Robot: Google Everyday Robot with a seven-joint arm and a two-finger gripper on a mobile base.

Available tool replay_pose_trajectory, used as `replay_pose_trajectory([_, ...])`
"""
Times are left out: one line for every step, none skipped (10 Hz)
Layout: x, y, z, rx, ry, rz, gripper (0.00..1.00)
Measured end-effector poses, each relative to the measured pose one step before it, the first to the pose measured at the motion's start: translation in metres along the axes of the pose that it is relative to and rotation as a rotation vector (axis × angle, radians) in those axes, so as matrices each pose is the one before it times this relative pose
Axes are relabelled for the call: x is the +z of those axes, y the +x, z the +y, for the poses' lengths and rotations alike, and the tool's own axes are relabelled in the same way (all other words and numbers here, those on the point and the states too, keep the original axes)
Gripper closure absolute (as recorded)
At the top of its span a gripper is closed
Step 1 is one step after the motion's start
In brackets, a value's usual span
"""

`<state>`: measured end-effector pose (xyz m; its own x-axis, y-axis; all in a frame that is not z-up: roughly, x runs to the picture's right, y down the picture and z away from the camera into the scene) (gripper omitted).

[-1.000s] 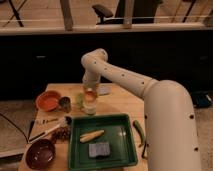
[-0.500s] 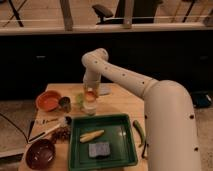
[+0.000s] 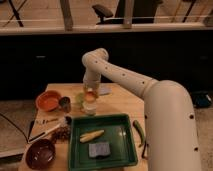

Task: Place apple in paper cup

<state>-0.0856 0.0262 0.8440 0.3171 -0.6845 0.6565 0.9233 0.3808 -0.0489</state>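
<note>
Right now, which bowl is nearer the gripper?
The orange bowl, left of the gripper holding the apple above the cup; the brown bowl is farther.

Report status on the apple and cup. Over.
Gripper directly over short whitish paper cup, fingers shut on small orange-red apple. Apple not yet released. Nothing between them.

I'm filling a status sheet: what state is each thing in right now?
pincer: shut on the apple, over the paper cup.
apple: held, not yet in the cup.
paper cup: upright, under the apple.
orange bowl: upright, left of the cup.
green tray: flat, holding a yellow piece and a grey block.
brown bowl: upright, front left.
</note>
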Motion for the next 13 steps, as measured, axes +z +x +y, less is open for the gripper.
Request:
replay_pose_trajectory([0.00014, -0.00078, 0.00265, -0.00394, -0.00157, -0.00805, 0.99])
replay_pose_trajectory([-0.00081, 0.0005, 0.00184, 0.00089, -0.00071, -0.00182, 0.98])
replay_pose_trajectory([0.00004, 0.0002, -0.00011, -0.00151, -0.00063, -0.00219, 0.98])
replay_pose_trajectory([-0.00031, -0.00042, -0.00245, -0.00477, 0.00159, -0.00188, 0.97])
replay_pose_trajectory([-0.00045, 0.00022, -0.00074, -0.00212, 0.00062, -0.0011, 0.96])
replay_pose_trajectory([-0.00049, 0.00072, 0.00073, -0.00122, -0.00085, -0.0024, 0.94])
replay_pose_trajectory([-0.00085, 0.00032, 0.00087, -0.0014, -0.00234, -0.00266, 0.95])
replay_pose_trajectory([0.00095, -0.00079, 0.00066, -0.00337, -0.00102, -0.00426, 0.98])
replay_pose_trajectory([-0.00035, -0.0004, -0.0002, -0.00318, -0.00041, -0.00296, 0.97])
replay_pose_trajectory([0.00066, -0.00107, -0.00047, -0.00368, -0.00002, -0.00349, 0.97])
replay_pose_trajectory([0.0004, -0.00068, -0.00029, -0.00291, -0.00007, -0.00203, 0.99])
replay_pose_trajectory([0.00076, -0.0014, -0.00088, -0.00441, -0.00018, -0.00456, 0.99])
replay_pose_trajectory([0.00022, -0.00067, -0.0009, -0.00384, -0.00033, -0.0029, 0.99])
